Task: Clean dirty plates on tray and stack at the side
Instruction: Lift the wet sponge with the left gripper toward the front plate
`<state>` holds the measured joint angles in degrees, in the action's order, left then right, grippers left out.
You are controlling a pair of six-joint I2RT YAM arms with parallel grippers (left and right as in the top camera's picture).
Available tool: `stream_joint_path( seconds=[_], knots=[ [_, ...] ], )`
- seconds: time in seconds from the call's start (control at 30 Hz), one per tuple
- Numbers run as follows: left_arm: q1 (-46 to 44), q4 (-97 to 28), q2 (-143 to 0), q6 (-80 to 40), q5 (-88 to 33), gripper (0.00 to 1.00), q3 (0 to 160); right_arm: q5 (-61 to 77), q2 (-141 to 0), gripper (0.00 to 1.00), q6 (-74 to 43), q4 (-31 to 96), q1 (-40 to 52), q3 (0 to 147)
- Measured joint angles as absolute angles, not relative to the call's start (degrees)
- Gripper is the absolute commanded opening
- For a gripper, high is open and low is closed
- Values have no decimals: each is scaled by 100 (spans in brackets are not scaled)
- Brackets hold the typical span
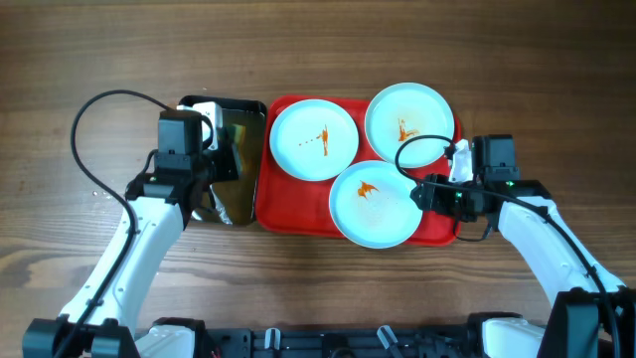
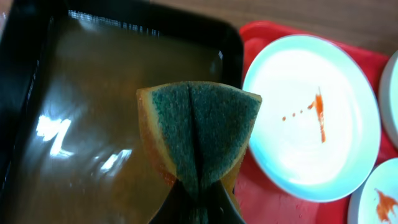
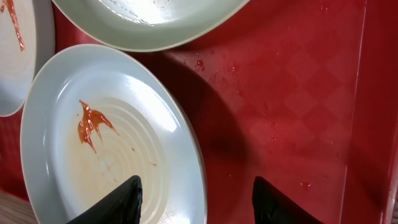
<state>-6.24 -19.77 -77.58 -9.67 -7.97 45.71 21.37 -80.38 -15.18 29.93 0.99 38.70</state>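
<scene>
Pickup step — right tool [image 3: 198, 190] open, straddling the rim of the bottom-middle plate [image 1: 375, 203] (all 3 dirty); next, pinch. Left tool [image 2: 199, 202] clamps sponge [image 2: 198, 124].

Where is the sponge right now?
In the left wrist view, the green-and-yellow sponge is pinched in the left gripper over the black pan of liquid, just left of the red tray.
</scene>
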Motion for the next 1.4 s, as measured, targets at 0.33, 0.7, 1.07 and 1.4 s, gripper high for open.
stream_joint_path(
  seconds=[0.33,0.7,1.07,1.4],
  knots=[
    [-624,-1673,-7113,-906,-797,4,4571,2137,-8038,57,-1518,2954,99,3870],
    [-624,-1669,-7054,-882,-797,4,4571,2139,-8114,44,-1518,2842,99,3870],
    [-624,-1931,-7054,-882,-794,4,4571,2615,-9045,4,-1544,2711,99,3872],
    [-624,-2016,-7054,-882,-779,4,4571,2663,-9076,4,-1540,2694,99,3872]
  ],
)
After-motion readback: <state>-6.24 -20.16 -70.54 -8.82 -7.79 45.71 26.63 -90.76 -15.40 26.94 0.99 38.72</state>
